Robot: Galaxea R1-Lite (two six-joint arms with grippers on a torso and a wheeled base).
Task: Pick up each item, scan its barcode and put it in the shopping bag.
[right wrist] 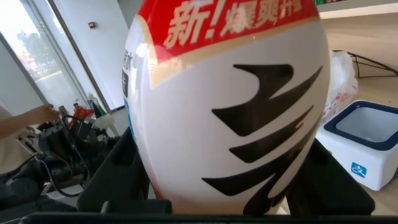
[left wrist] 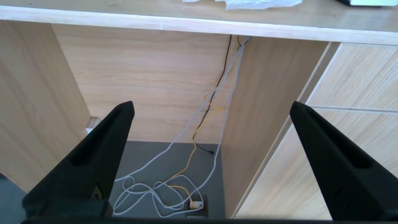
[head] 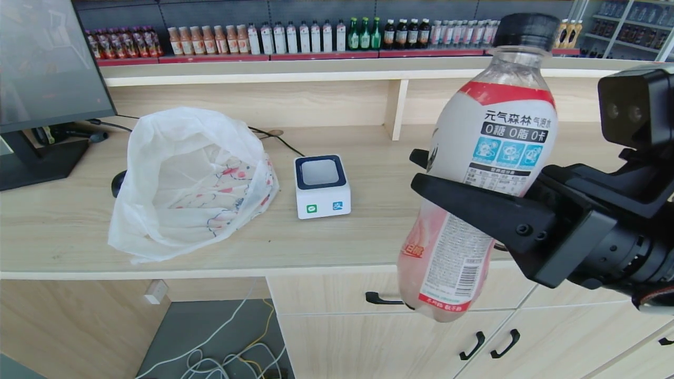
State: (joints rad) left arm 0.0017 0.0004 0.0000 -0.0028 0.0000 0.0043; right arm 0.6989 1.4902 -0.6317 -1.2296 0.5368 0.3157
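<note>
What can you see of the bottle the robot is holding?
A clear plastic drink bottle with a black screw cap, a white, red and pink wrap label and pink liquid below a clear neck. It hangs in the air, cap up, slightly tilted, barcode near its base facing the head camera. The black right gripper grips its middle; nothing else touches it.

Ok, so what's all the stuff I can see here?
bottle: one, pink with black cap, held up at the right
counter: one, light wood, across the view
scanner: one, white with blue top, mid-counter
shopping bag: one, white, open on the counter, left of the scanner
monitor: one, dark, counter's far left
shelf bottles: many, mixed colours, back row
cables: several, white and yellow, floor under the counter
right gripper: one, black, shut on the bottle
left gripper: one, black, open, below counter height
</note>
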